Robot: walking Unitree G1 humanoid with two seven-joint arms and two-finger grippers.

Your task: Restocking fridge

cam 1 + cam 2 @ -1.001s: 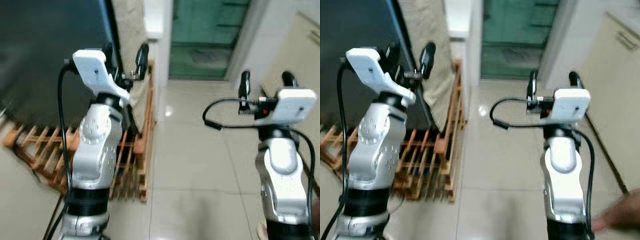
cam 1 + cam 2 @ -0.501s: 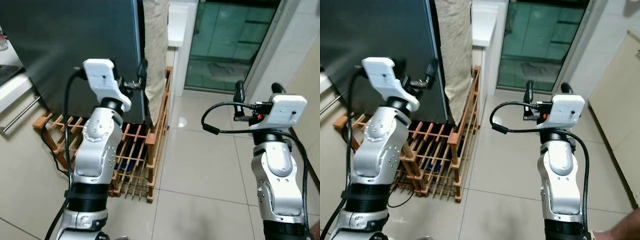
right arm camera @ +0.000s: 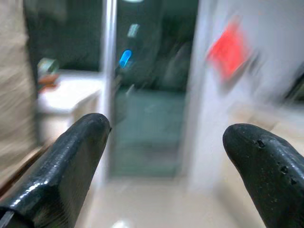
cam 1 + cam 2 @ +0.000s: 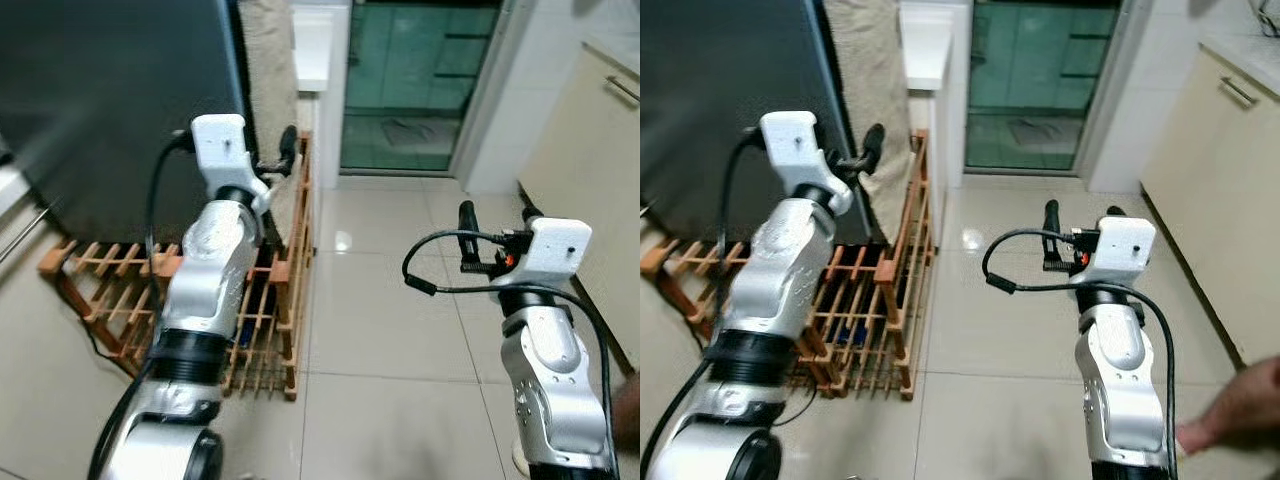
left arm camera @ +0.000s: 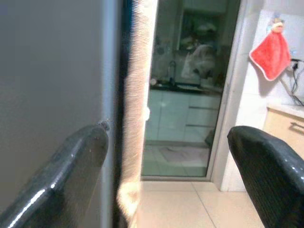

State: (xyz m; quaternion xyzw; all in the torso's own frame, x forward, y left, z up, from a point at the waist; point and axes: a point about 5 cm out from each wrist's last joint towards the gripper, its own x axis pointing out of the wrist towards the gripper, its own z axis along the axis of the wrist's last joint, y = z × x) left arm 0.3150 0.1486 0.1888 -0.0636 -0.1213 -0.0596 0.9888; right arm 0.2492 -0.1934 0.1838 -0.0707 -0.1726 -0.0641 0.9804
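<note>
Approaching the tall dark-grey fridge (image 4: 110, 110), nothing stocked yet. Left gripper (image 5: 166, 175) spread wide, empty, beside its edge; right gripper (image 3: 166, 161) likewise wide, empty. Next, probably: catching that door edge and pulling.

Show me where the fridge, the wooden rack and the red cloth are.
fridge (image 4: 110, 110), left eye view, dark door face.
wooden rack (image 4: 872, 330), right eye view, slatted top.
red cloth (image 5: 270, 54), left wrist view, its middle.

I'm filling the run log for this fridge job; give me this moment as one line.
phase: approach | left pincer: open, raised by dark fridge edge | right pincer: open, empty, raised over tiled floor | wooden rack: under fridge
</note>
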